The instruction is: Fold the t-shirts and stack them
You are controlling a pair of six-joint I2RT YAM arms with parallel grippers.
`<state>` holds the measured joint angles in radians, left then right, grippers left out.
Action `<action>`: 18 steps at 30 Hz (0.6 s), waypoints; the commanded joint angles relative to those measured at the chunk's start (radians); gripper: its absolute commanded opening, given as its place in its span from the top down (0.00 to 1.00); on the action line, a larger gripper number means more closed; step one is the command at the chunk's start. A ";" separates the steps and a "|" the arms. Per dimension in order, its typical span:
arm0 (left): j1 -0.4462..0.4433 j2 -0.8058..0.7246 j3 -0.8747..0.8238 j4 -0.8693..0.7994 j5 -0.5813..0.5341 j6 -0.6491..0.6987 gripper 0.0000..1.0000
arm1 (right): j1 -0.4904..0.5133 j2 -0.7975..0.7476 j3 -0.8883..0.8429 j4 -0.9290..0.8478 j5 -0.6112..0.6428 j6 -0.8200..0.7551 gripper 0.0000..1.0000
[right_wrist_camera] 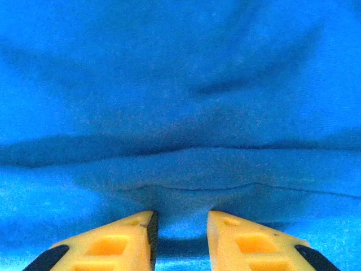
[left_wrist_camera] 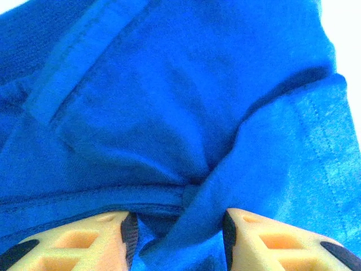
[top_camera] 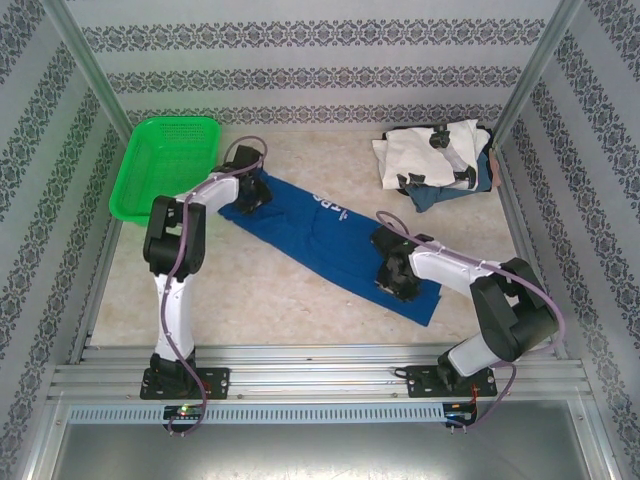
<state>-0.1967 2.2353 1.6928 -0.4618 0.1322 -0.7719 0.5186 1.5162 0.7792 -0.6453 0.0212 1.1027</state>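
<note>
**Royal-blue t-shirt** (top_camera: 330, 235): lies on the desk (top_camera: 300, 310) as a long slanted band, running from the far left towards the near right. White lettering shows near its middle but is too small to read. Both ends are partly covered by the arms.

**Left hand** (top_camera: 252, 192): set on the band's far-left end. In the left wrist view its yellow fingers (left_wrist_camera: 101, 240) stand apart on either side of a loose fold of the blue cloth. A hem seam runs across just beyond the tips. The fingers are cut off by the bottom of the picture.

**Right hand** (top_camera: 392, 275): set on the near-right end. In the right wrist view its fingers (right_wrist_camera: 124, 243) stand apart, just over the blue cloth. A creased edge crosses just ahead of them. The desk under the cloth is hidden.

**White t-shirt** (top_camera: 430, 150): has black marks and lies crumpled on top of a heap in the far-right corner. It hides most of the bluish-grey t-shirts (top_camera: 440, 195) beneath it, so their number cannot be told.

**Green basket** (top_camera: 165, 165): sits in the far-left corner against the wall, just beside the left arm's elbow.

**Open room**: bare desk lies between the blue band and the heap. More lies in front of the band, down to the near rail.
</note>
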 commanded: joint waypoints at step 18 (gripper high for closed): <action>-0.006 0.642 0.896 -0.157 0.308 0.077 0.52 | 0.484 0.147 0.066 0.472 -0.010 0.790 0.69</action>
<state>-0.1963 2.7884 2.5904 -0.5251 0.3862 -0.6918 0.9619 1.6211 0.8074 -0.2249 -0.0051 1.7618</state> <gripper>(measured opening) 0.476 0.306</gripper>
